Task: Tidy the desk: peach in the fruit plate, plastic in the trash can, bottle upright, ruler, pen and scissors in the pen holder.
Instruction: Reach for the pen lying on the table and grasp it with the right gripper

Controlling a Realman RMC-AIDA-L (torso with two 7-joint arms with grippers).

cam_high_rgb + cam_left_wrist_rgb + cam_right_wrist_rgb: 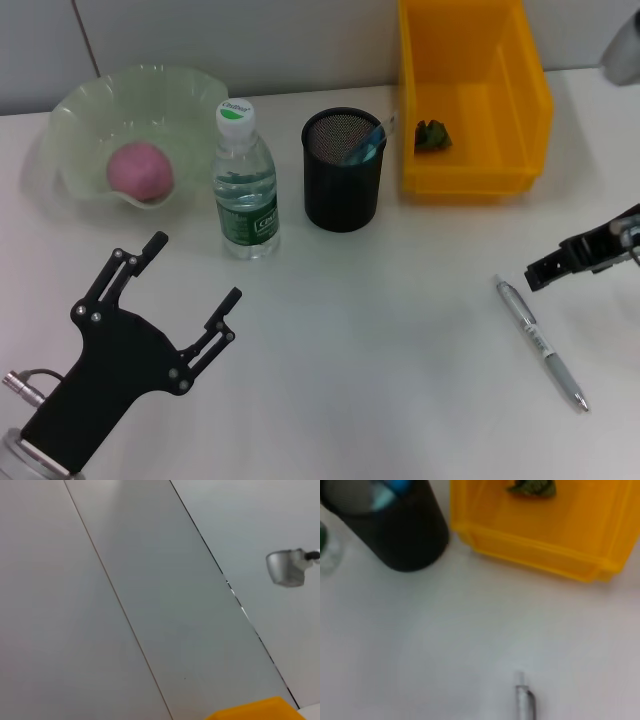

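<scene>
While peach (141, 170), bottle (245, 185) and plastic (432, 136) look settled, the pen (541, 343) lies right of the holder (343, 170), left fingers (232, 299) spread empty, right gripper empty, whether open or closed unclear.

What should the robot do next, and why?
Probably lower the right gripper onto the silver pen beside it. That pen lies loose on the white table, outside the black mesh pen holder. The pink peach sits in the frilly plate and the clear water bottle stands upright. The left gripper is far away.
</scene>
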